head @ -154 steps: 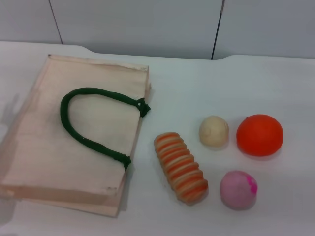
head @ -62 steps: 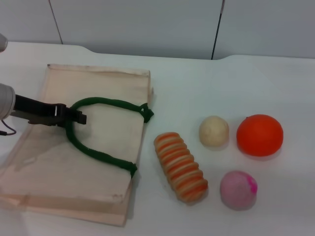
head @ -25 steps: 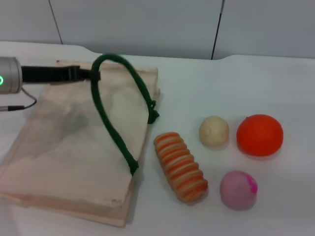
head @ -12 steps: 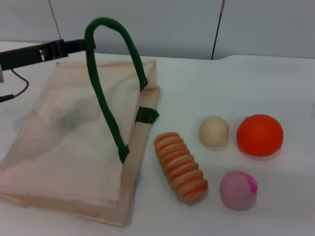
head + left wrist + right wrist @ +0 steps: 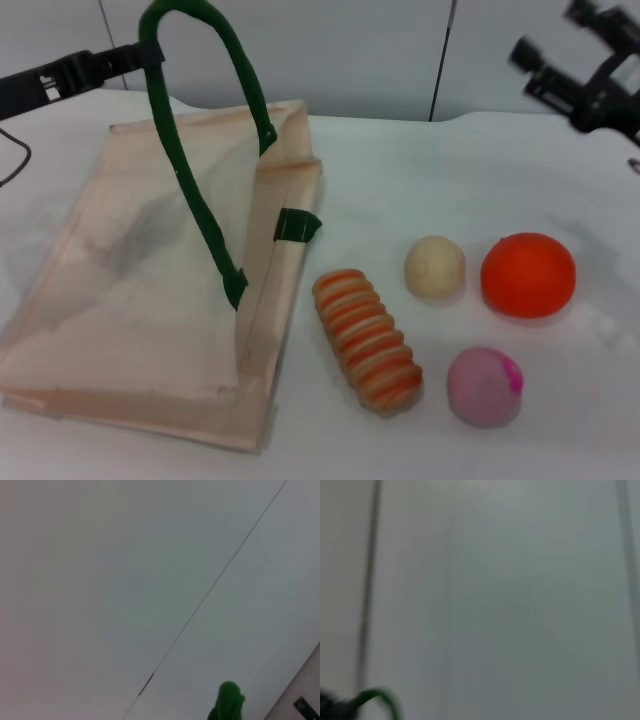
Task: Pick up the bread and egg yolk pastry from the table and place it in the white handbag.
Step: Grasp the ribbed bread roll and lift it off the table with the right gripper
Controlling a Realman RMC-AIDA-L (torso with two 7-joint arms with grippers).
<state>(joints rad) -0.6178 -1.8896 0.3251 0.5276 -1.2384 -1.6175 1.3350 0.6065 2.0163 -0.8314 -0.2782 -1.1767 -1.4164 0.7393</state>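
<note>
white handbag (image 5: 130, 300) flat on tabletop (image 5: 400, 170), mouth lifted, nothing seen inside | left hand (image 5: 150, 52) clamped on green handle (image 5: 190, 190) (held high) | right hand (image 5: 560, 60) fingers apart, raised, empty | bread (image 5: 367, 340) beside bag, egg yolk pastry (image 5: 435, 266) just right.

The slim black left gripper (image 5: 150, 55) reached in from the upper left, raised high, its fingers clamped on the dark green rope handle (image 5: 190, 150). The black right gripper (image 5: 555, 55) hung at the upper right with fingers spread apart.
</note>
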